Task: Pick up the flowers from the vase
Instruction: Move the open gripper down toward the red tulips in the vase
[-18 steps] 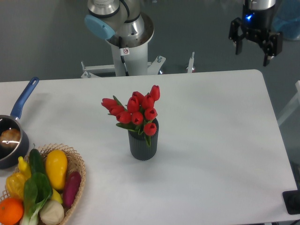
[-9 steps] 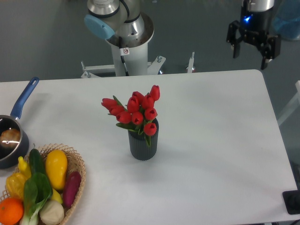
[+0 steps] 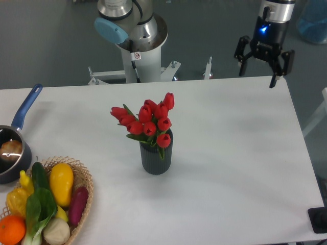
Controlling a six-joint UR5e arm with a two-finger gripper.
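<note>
Your items, current view:

- Gripper (image 3: 258, 73): up over the table's far right edge, fingers spread apart, nothing between them, blue light lit on the body. Well apart from the flowers.
- Red tulips (image 3: 147, 121): bunch w/ green leaves, standing in the vase, heads above the rim and leaning a bit left. Stems hidden inside.
- Vase (image 3: 156, 158): dark grey, ribbed, cylindrical, upright near mid-table.
- White table (image 3: 240, 168): rounded corners.
- Pot (image 3: 11, 150): blue handle, at left edge, partly cut off; something pale brown inside, prob. food, can't tell what.
- Wicker basket (image 3: 84, 186): front left corner, holds veg & fruit incl. a yellow squash (image 3: 61, 182) and an orange (image 3: 11, 229).
- Arm base (image 3: 135, 35): behind the table's far edge.
</note>
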